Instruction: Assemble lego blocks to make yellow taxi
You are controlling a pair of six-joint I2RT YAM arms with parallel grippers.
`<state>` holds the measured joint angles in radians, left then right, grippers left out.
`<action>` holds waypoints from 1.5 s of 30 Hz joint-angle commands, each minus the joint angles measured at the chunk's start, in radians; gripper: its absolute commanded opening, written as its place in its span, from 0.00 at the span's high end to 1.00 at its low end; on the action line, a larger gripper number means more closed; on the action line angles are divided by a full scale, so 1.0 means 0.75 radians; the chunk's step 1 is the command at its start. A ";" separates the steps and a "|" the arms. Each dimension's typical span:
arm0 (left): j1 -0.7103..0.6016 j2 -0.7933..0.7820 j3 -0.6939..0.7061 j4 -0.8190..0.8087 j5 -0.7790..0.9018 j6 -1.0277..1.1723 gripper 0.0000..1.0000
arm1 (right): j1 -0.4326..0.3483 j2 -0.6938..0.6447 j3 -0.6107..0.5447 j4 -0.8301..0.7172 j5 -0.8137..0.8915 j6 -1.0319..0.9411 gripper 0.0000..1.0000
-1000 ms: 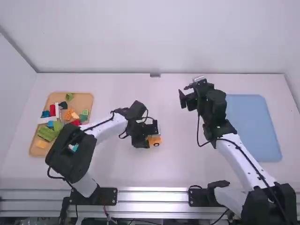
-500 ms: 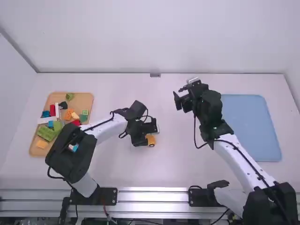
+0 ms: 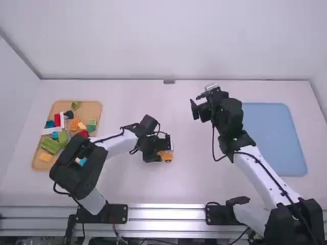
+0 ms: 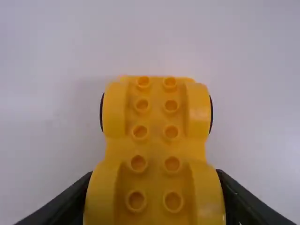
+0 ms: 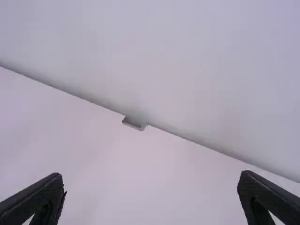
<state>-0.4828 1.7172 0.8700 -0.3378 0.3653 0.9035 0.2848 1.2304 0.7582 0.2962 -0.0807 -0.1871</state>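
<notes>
Yellow wheeled base (image 4: 154, 150), studs up, pinched in left gripper (image 3: 162, 149) around mid counter (image 3: 199, 178); can't tell if wheels touch. Right gripper (image 5: 151, 177) spread, empty. Keep base level, wheels flat, then let go evenly without twisting.

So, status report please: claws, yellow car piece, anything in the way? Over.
Left claw shut on yellow car piece. Right claw open, holding nothing. Block tray off to the left, apart from the car piece.
</notes>
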 commanded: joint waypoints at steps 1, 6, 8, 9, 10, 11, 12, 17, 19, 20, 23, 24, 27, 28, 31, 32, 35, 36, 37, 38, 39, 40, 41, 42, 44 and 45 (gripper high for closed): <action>-0.003 -0.017 -0.029 0.010 0.026 0.077 0.38 | 0.013 0.008 0.050 0.004 -0.001 0.005 0.02; -0.003 -0.017 -0.076 0.107 0.022 0.083 0.30 | 0.012 0.008 0.050 0.002 -0.001 0.005 0.01; -0.002 -0.017 -0.081 0.119 0.020 0.074 0.27 | 0.012 0.008 0.049 0.001 -0.001 0.005 0.01; -0.003 -0.017 -0.081 0.119 0.020 0.073 0.22 | 0.012 0.008 0.049 0.001 0.000 0.005 0.02; -0.002 -0.017 -0.080 0.120 0.019 0.074 0.15 | 0.012 0.008 0.049 -0.003 -0.001 0.005 0.01; -0.003 -0.017 -0.080 0.121 0.019 0.074 0.14 | 0.012 0.008 0.050 -0.003 -0.001 0.004 0.01; -0.002 -0.017 -0.080 0.125 0.010 0.073 0.02 | 0.012 0.008 0.050 -0.005 -0.001 0.005 0.01; -0.003 -0.045 -0.003 0.052 0.013 0.025 0.01 | 0.012 0.008 0.050 -0.007 -0.001 0.004 0.02; -0.002 -0.078 0.055 0.001 -0.027 -0.069 0.01 | 0.012 0.008 0.050 -0.007 0.000 0.005 0.01; -0.003 -0.089 0.084 -0.024 -0.050 -0.112 0.01 | 0.012 0.008 0.050 -0.007 -0.001 0.004 0.01; -0.002 -0.132 0.193 -0.116 -0.139 -0.248 0.01 | 0.015 0.008 0.050 -0.008 -0.001 0.005 0.01; 0.003 -0.156 0.226 -0.155 -0.165 -0.298 0.01 | 0.019 0.008 0.050 -0.008 -0.001 0.005 0.01; 0.021 -0.196 0.287 -0.210 -0.205 -0.412 0.01 | 0.024 0.008 0.050 -0.007 -0.001 0.004 0.01; 0.038 -0.210 0.315 -0.222 -0.247 -0.501 0.01 | 0.020 0.008 0.050 -0.007 -0.001 0.004 0.02; 0.097 -0.245 0.346 -0.219 -0.369 -0.743 0.01 | 0.023 0.008 0.050 -0.007 0.000 0.004 0.01; 0.112 -0.254 0.351 -0.220 -0.399 -0.799 0.01 | 0.023 0.008 0.050 -0.007 -0.001 0.004 0.01; 0.248 -0.282 0.394 -0.251 -0.484 -1.125 0.01 | 0.021 0.008 0.050 0.004 -0.001 0.005 0.01; 0.255 -0.283 0.397 -0.253 -0.484 -1.138 0.01 | 0.021 0.008 0.050 0.005 -0.001 0.005 0.01; 0.303 -0.286 0.409 -0.267 -0.484 -1.213 0.01 | 0.021 0.008 0.050 0.011 -0.001 0.005 0.01; 0.385 -0.296 0.428 -0.307 -0.472 -1.322 0.01 | 0.021 0.008 0.050 0.022 -0.001 0.005 0.01; 0.435 -0.301 0.438 -0.325 -0.468 -1.376 0.01 | 0.025 0.008 0.050 0.027 -0.001 0.005 0.02; 0.466 -0.302 0.443 -0.336 -0.469 -1.417 0.01 | 0.026 0.008 0.050 0.032 0.000 0.005 0.01; 0.528 -0.302 0.455 -0.358 -0.469 -1.495 0.01 | 0.031 0.008 0.050 0.043 0.000 0.005 0.02; 0.606 -0.302 0.466 -0.380 -0.477 -1.565 0.01 | 0.036 0.008 0.050 0.050 -0.001 0.004 0.02; 0.675 -0.302 0.467 -0.382 -0.479 -1.605 0.01 | 0.041 0.008 0.050 0.058 -0.001 0.004 0.01; 0.732 -0.302 0.465 -0.377 -0.474 -1.639 0.01 | 0.041 0.008 0.050 0.064 -0.001 0.005 0.01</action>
<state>0.0307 1.5269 1.2015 -0.6147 0.0196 -0.1890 0.3119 1.2301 0.7582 0.3401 -0.0807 -0.1879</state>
